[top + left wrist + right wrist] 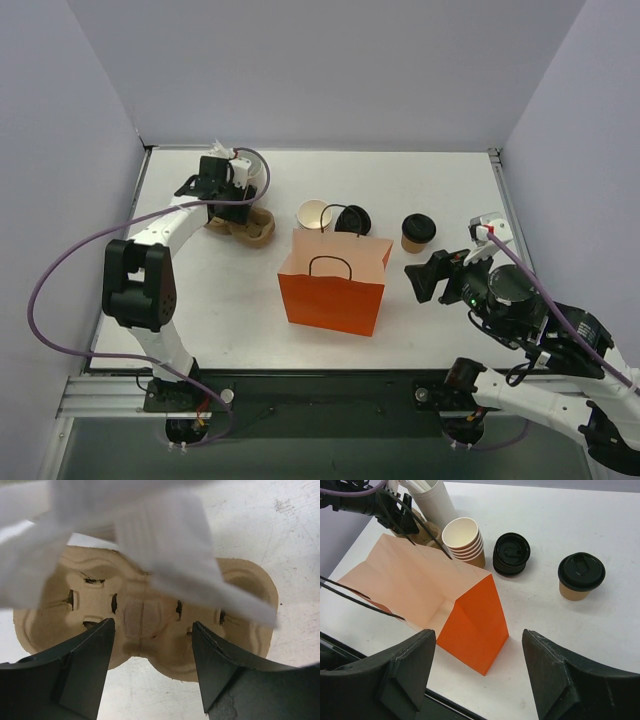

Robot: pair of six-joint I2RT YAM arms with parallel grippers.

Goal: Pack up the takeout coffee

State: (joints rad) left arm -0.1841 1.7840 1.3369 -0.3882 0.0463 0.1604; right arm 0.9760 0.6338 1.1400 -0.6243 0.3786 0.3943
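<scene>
The right gripper (479,640) hangs wide open and empty. The coffee (580,576) stands upright on the table (600,645), lid on, ahead of it and off to its right, well apart from both fingers. Straight ahead between the jaws is the orange bag (470,630), mouth open; beyond that sit the cup stack (465,540) and the lids (511,554). The left gripper (152,625), also open and empty, hovers over a cardboard carrier (240,590), far from the coffee.
</scene>
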